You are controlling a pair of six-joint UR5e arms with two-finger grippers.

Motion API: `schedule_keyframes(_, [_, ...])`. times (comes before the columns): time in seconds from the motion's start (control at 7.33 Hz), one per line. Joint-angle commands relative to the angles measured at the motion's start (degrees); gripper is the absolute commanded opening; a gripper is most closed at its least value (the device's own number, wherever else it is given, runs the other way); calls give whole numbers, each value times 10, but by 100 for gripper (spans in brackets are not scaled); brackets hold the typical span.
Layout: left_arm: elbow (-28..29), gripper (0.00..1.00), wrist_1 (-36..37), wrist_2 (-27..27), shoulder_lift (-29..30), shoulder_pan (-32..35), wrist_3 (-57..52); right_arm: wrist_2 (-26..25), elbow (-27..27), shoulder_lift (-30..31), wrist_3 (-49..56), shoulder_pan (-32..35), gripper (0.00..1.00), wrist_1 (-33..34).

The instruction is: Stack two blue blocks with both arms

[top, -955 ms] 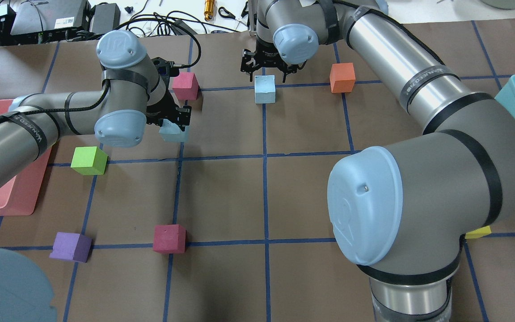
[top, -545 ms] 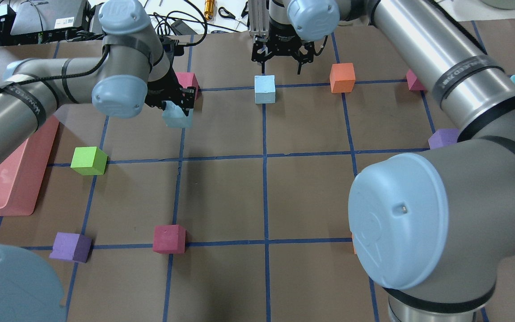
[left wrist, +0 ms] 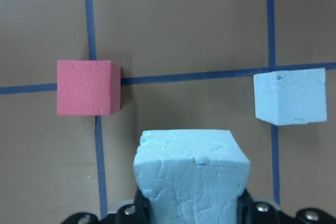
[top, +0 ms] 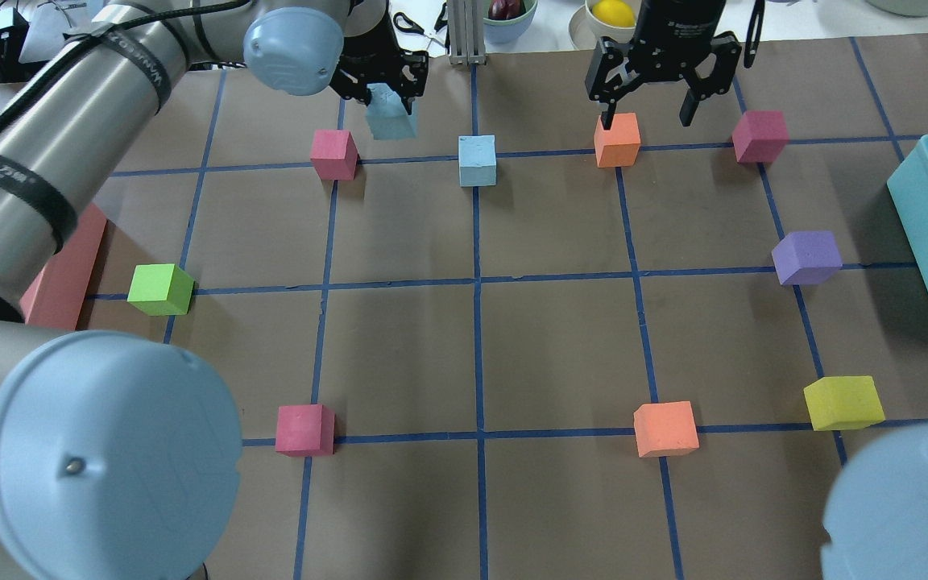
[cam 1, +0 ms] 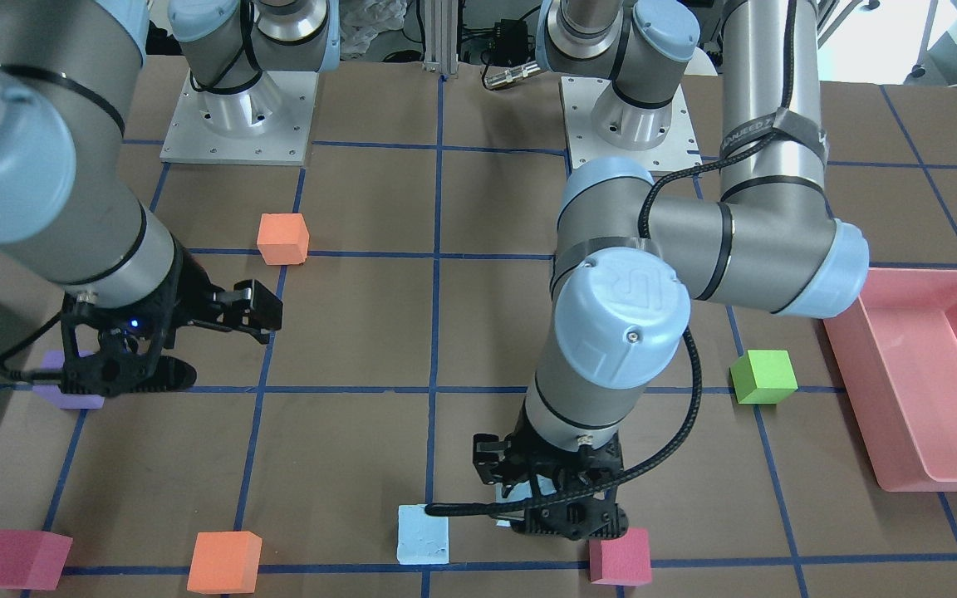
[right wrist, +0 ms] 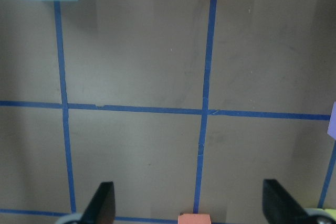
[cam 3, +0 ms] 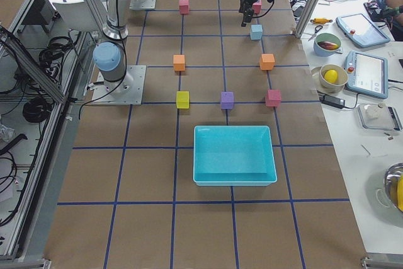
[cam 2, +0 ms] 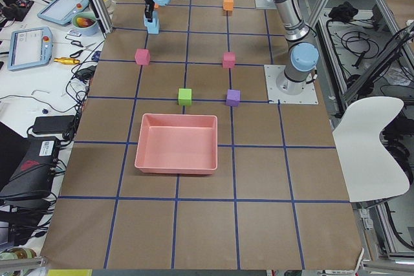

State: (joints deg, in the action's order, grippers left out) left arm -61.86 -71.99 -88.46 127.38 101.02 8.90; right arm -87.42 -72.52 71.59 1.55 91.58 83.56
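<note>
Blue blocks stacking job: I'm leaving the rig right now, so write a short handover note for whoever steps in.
Left gripper: shut on one blue block, held above the table.
Right gripper: open, empty, hovering by the far orange cube.
Second blue block: on the table, between the pink cube and that orange cube.
Done: first block picked up.
Left: carry it over the second block, set it squarely on top, release.

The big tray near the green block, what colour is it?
Salmon pink. The tray shows best in the exterior left view.
</note>
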Motion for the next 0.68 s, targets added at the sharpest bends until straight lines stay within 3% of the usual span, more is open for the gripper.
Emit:
schedule_keyframes(0.0, [80,0,-12,-2,75,43,57,3,-114,97,14,-6,100,4])
schedule_keyframes(0.14, [83,0,-11,-7,92,56,61,3,-151,115,17,-5,100,14])
schedule_keyframes(0.55, [94,0,3,-10,109,59,63,1,-150,128,14,-8,100,21])
